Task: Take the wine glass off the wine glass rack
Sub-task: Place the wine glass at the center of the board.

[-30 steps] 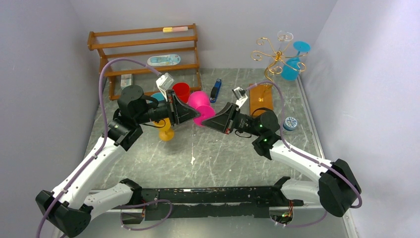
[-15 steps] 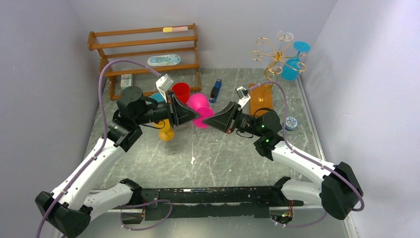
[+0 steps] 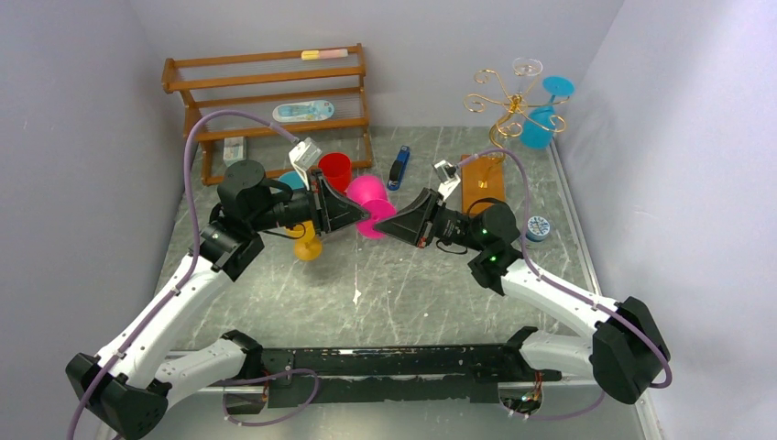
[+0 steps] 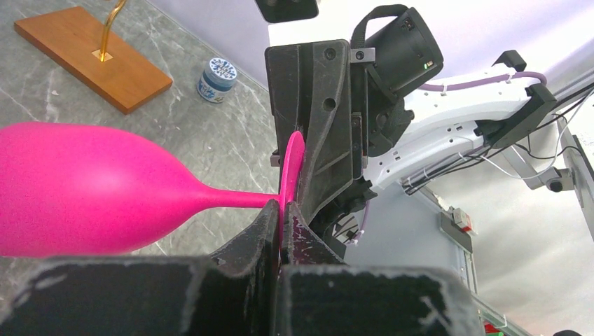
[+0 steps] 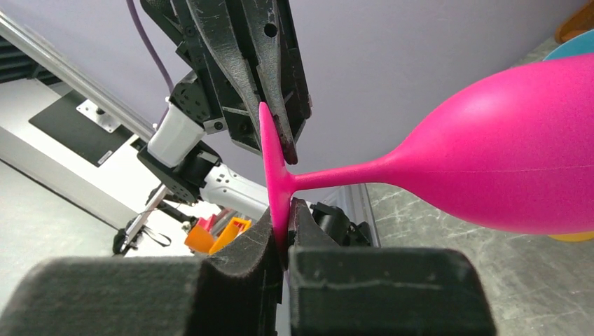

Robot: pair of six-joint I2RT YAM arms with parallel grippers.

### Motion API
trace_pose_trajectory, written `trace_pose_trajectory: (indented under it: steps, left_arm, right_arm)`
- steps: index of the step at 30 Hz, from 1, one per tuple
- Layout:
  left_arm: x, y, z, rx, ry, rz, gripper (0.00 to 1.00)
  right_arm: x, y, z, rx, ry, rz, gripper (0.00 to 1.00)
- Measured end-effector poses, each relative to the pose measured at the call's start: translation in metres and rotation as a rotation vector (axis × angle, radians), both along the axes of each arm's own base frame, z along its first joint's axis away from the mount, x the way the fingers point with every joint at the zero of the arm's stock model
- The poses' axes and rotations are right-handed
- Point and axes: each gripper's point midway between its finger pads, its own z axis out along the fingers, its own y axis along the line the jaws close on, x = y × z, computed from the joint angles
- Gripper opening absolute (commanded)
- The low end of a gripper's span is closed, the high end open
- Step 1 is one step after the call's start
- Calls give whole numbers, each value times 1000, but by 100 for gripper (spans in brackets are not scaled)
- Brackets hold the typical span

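Pink wine glass [image 3: 369, 191] is off the wine glass rack [image 3: 509, 103], held in mid-air over table [image 3: 412, 284] centre, lying roughly horizontal. Bowl points toward back of table; foot disc sits edge-on betw. the two grippers.

L gripper [image 3: 367, 217]: jaws pressed onto the foot disc, pinching its rim. L wrist view: foot [image 4: 291, 168] stands upright in the slot betw. the near fingers, stem runs left to the bowl [image 4: 91, 189].

R gripper [image 3: 378, 225]: comes in from opp. side, jaws also clamped on the same foot disc. R wrist view: disc rim wedged betw. its fingers [image 5: 281, 224], stem and bowl [image 5: 504, 168] off to the right. L gripper's fingers [image 5: 270, 119] grip the disc's top edge just above.

So both grippers nip one disc, tips nearly touching each other; neither touches bowl or stem as far as visible.

Rack at back R corner, well apart from the glass; wood base [image 3: 483, 186] on table. A blue glass and a clear one [image 3: 527, 69] hang on it.

Others: slatted wooden shelf [image 3: 266, 92] back L, red cup [image 3: 335, 170] just behind the bowl, yellow item [image 3: 307, 246] under L wrist, small blue-lid jar [image 3: 537, 227] near R arm.
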Motion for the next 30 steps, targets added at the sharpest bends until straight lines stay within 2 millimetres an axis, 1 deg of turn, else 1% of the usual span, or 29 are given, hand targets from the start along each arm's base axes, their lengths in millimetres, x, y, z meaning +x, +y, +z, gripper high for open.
trace_pose_trajectory:
  steps: [2, 3, 4, 7, 10, 12, 16, 18, 20, 25, 27, 30]
  left_arm:
    - [0, 0, 0, 0, 0, 0, 5]
    - [0, 0, 0, 0, 0, 0, 7]
    - [0, 0, 0, 0, 1, 0, 13]
    - [1, -1, 0, 0, 1, -1, 41]
    - [2, -1, -1, 3, -6, 0, 66]
    - [2, 0, -1, 6, -13, 4, 76]
    - [6, 2, -3, 30, -17, 31, 87]
    - [8, 5, -4, 48, -21, 51, 95]
    - [12, 8, -6, 70, -24, 81, 96]
    - [19, 18, -7, 109, -35, 158, 96]
    - [21, 21, -5, 114, -43, 183, 96]
    - [24, 23, -5, 119, -46, 205, 97]
  right_arm:
    - [0, 0, 0, -1, -5, -2, 0]
    - [0, 0, 0, -2, -10, -3, 0]
    - [0, 0, 0, -3, -14, -4, 0]
    - [0, 0, -1, -9, -35, -6, 0]
    - [-4, 1, -5, -27, -70, 9, 0]
    - [-4, 1, -8, -41, -104, 10, 0]
    - [-6, 0, -18, -86, -187, -1, 0]
    - [-7, -3, -22, -117, -237, -16, 0]
    - [-8, -8, -27, -162, -320, -43, 0]
    - [-5, -20, -36, -252, -520, -123, 0]
    - [-5, -24, -48, -297, -601, -140, 0]
    - [-6, -26, -72, -385, -709, -134, 0]
